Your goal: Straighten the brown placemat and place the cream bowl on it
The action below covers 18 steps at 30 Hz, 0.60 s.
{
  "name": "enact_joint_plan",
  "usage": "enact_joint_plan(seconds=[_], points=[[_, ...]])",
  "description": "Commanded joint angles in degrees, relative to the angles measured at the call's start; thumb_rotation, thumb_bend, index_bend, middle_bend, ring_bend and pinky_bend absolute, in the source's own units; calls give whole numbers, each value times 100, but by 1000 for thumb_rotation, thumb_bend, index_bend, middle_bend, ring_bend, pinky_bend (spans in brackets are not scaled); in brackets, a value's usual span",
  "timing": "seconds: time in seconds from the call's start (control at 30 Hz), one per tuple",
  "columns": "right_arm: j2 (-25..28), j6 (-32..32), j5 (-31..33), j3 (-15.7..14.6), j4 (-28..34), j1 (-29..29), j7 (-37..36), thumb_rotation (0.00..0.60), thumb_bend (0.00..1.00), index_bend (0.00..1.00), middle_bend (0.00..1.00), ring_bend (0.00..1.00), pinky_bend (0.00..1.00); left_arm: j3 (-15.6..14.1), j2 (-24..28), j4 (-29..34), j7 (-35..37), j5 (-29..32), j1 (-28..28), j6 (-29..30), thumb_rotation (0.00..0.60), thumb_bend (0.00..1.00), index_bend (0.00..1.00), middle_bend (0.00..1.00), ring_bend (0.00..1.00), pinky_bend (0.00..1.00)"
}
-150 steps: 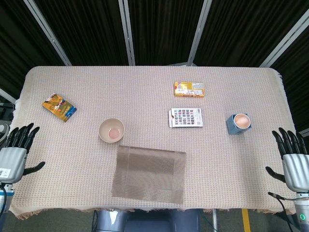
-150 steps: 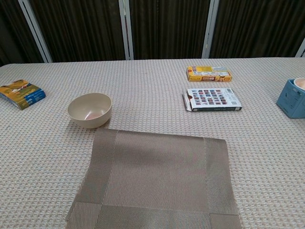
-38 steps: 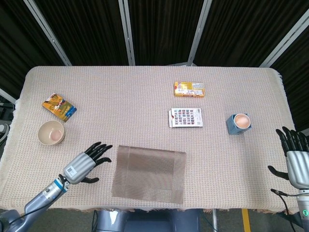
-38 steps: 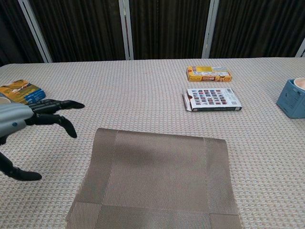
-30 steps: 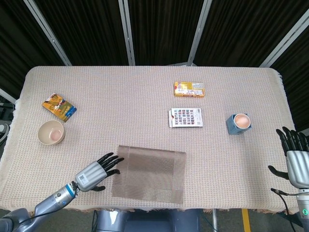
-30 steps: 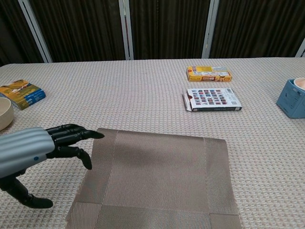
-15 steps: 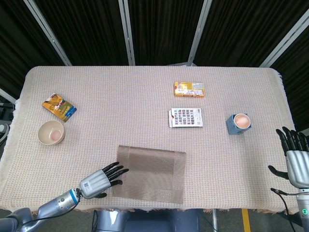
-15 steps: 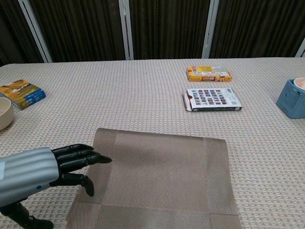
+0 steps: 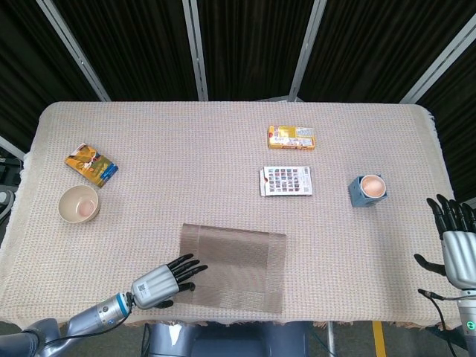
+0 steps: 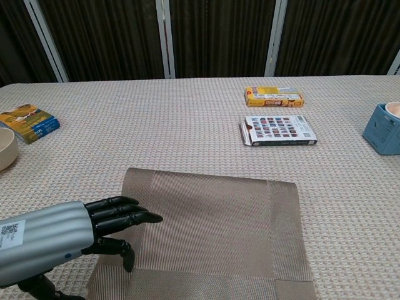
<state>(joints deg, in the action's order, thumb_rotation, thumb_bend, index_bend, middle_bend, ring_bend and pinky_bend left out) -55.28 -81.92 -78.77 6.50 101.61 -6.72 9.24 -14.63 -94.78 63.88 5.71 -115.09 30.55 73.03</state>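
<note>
The brown placemat (image 9: 234, 265) (image 10: 212, 234) lies slightly askew near the table's front edge. My left hand (image 9: 165, 281) (image 10: 75, 234) is open, its dark fingers stretched over the mat's near left corner; whether they touch it I cannot tell. The cream bowl (image 9: 79, 204) (image 10: 5, 149) stands far off to the left, upright with a pinkish inside. At the table's right edge my right hand (image 9: 457, 245) hovers open, fingers spread, holding nothing; the chest view does not show it.
A yellow-blue packet (image 9: 91, 165) (image 10: 29, 122) lies behind the bowl. A yellow box (image 9: 291, 137) (image 10: 274, 96) and a patterned card box (image 9: 285, 181) (image 10: 279, 130) sit mid-right. A blue cup holder (image 9: 367, 190) (image 10: 382, 127) stands at the right. A woven tablecloth (image 9: 223, 163) covers the table.
My left hand has slid toward the front edge and rightward, from beside the mat's left side to over its near left corner. The bowl has moved farther left; the mat and right hand stay put.
</note>
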Motion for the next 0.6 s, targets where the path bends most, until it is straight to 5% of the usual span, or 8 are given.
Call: enact_joint_plan(seconds=[0.03, 0.6], points=[[3, -1, 0, 2, -1, 0, -4, 600, 0, 0, 0, 0, 0, -3, -6, 0, 0, 16, 3, -10, 600, 148, 395, 0, 0, 0], [11, -25, -5, 7, 3, 8, -15, 600, 0, 0, 0, 0, 0, -40, -99, -54, -16, 160, 77, -132, 600, 215, 405, 0, 0, 0]])
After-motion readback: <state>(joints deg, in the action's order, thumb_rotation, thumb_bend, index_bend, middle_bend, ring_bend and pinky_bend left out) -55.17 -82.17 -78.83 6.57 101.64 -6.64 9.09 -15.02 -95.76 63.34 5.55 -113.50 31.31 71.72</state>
